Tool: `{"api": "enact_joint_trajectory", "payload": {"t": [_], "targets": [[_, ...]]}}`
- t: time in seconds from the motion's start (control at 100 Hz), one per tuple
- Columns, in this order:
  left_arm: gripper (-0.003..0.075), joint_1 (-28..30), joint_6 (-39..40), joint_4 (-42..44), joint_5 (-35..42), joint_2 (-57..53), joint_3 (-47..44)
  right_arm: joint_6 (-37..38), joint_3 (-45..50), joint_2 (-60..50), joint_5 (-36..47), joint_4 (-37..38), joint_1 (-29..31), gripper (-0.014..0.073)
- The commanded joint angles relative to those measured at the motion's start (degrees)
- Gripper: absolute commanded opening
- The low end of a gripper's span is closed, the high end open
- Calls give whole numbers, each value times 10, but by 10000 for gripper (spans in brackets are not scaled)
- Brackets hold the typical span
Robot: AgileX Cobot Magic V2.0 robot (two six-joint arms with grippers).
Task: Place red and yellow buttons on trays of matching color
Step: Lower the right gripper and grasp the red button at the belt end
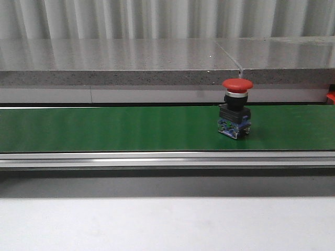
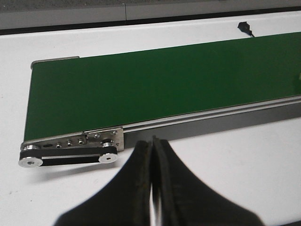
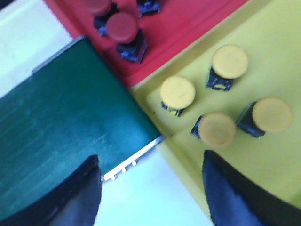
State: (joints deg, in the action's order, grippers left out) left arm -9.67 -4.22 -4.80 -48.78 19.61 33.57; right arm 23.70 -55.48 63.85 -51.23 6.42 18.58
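Red button with a big round cap stands upright on the green belt, toward the right side. Only the front view shows this one button, and it shows no arms at all.

The left wrist view shows a bare stretch of the green belt and its end, with two silver wheels and a black band on the side. The left gripper hangs over the white table just beside the belt. Its two black fingers are pressed together with nothing between them.

The right wrist view is blurry. It shows what the others do not: the two trays. The red tray and the yellow tray lie side by side, right at the end of the belt. I count four yellow buttons standing on the yellow tray. On the red tray I count two red caps, and a bit of a third button at the picture's edge. The right gripper is spread wide and holds nothing.
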Motion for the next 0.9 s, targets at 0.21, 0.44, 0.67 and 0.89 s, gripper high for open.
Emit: {"api": "enact_joint_trajectory", "payload": {"t": [0.21,0.44,0.67,0.89], "targets": [[-21,-5,0,-9,42,4,14,-128,-33,-13,-40,-97,-113,475],[-21,-5,0,-9,42,4,14,-232,-33,-1,-33,-210,-158,475],[-21,-5,0,-9,42,4,14,-316,-42,22,-49,-254,-172,481],[-21,-5,0,-9,42,4,14,-332,-94,60,-70,-269,-173,579]]}}
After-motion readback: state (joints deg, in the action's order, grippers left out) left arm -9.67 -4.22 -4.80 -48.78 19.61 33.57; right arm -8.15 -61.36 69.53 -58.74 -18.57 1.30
